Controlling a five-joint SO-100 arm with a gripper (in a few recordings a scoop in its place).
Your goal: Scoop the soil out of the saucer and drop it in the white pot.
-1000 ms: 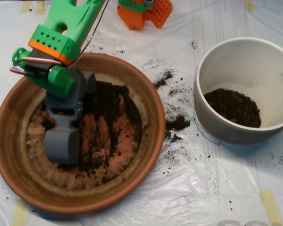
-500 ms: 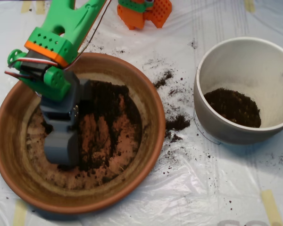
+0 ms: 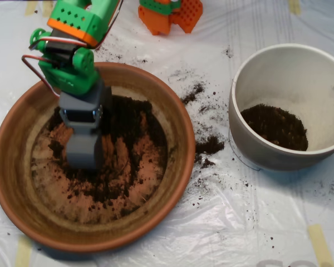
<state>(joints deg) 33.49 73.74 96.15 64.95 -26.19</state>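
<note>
Right now the scoop (image 3: 83,150) is down inside the saucer (image 3: 22,139), its grey shell resting among the soil (image 3: 128,119) on the left of the dish's floor. From above, whether its fingers are clenched or released cannot be told, nor whether any earth sits inside. The step in hand looks like the gathering one: loose dark crumbs are spread thinly over the terracotta, thickest toward the far side and right of the scoop. A heap already lies in the white pot (image 3: 256,150), which stands well apart to the right on the plastic-covered desk (image 3: 267,222), with spilled crumbs (image 3: 209,146) between the two vessels. Next, the scoop needs to shut around a load, lift clear of the rim, and carry it right over the pot before letting go.
</note>
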